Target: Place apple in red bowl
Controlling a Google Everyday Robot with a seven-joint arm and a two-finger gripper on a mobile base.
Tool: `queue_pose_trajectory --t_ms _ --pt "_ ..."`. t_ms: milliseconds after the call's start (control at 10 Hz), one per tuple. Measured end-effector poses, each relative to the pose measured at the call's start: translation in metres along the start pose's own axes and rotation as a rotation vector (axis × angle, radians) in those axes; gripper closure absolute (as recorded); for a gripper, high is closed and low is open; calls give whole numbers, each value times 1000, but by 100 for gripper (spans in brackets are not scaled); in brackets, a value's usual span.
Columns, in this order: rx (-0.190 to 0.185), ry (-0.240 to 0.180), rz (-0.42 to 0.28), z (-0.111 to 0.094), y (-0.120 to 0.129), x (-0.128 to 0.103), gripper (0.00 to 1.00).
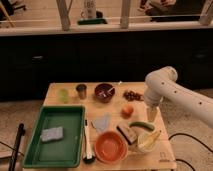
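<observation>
Camera view looks down on a wooden table [67, 89] with the robot's white arm [175, 95] reaching in from the right and bending down to the gripper [151, 116], which hangs over the table's right side with its fingers spread apart. The apple [128, 110] sits on the tabletop just to the left of the gripper, near it but not touching it. The red bowl [110, 146] stands further off, below and to the left of the gripper, near the table's front edge, well apart from the apple. Directly under the gripper lies a curved green vegetable [140, 125], and below that a pale bowl [146, 144] with something yellow in it. A brown block [127, 132] lies between that bowl and the red bowl. Up and left of the gripper is a cluster of dark grapes [131, 95], and beyond it a dark maroon bowl [104, 92], a metal cup [81, 90] and a green cup [63, 95] in a row along the back. A grey cloth [102, 122] lies left of the apple. Farthest from the gripper, on the table's left side, is a green tray [37, 150] holding a grey sponge [52, 133], with a long-handled utensil [87, 142] lying beside the tray's right wall.
</observation>
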Motion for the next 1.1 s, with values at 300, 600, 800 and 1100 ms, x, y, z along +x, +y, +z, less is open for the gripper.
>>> queue_pose_trajectory --t_ms 300,600,800,1100 --pt "-13 -4 -11 17 -9 0 20" --pt "-32 -12 -22 33 -15 0 20" --pt "-39 -17 -26 39 -17 1 20" --pt "-47 -18 -39 47 -21 1 20"
